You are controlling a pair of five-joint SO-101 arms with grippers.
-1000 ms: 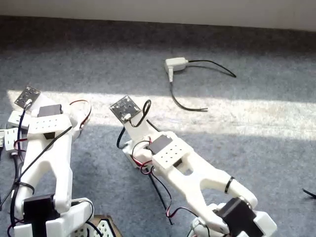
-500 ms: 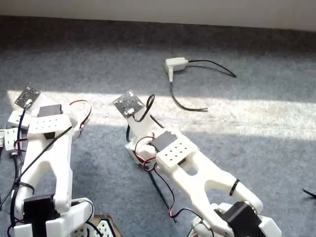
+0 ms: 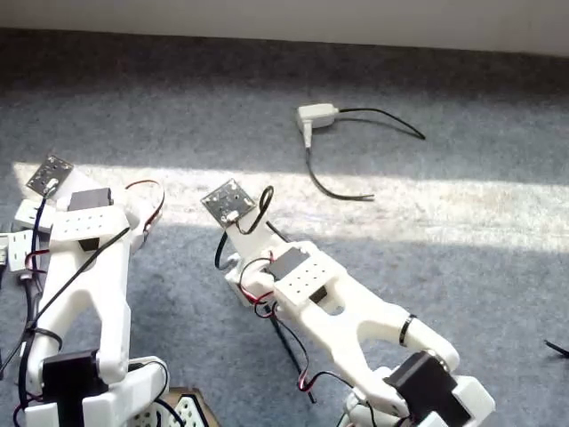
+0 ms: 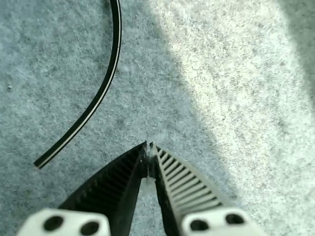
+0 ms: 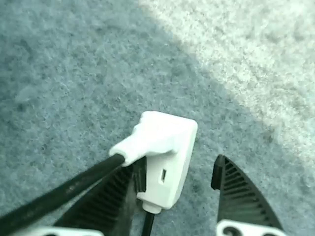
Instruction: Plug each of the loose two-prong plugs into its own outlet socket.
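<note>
Well apart from the small white plastic plug with thin black cords [image 3: 316,116] on the grey carpet [image 3: 462,294], the left arm [image 3: 89,231] has not stirred, and the left tool [image 4: 148,146] is pressed together beside a curved black cable [image 4: 101,91]. The right arm [image 3: 302,280], nearer that plug, has nudged toward it and drawn back; the right tool [image 5: 178,164] is spread around a white rectangular connector on a thick black cord [image 5: 165,142], which leans on one finger. I judge this re-aiming: nothing is clamped yet, but both plugs already sit in their sockets.
</note>
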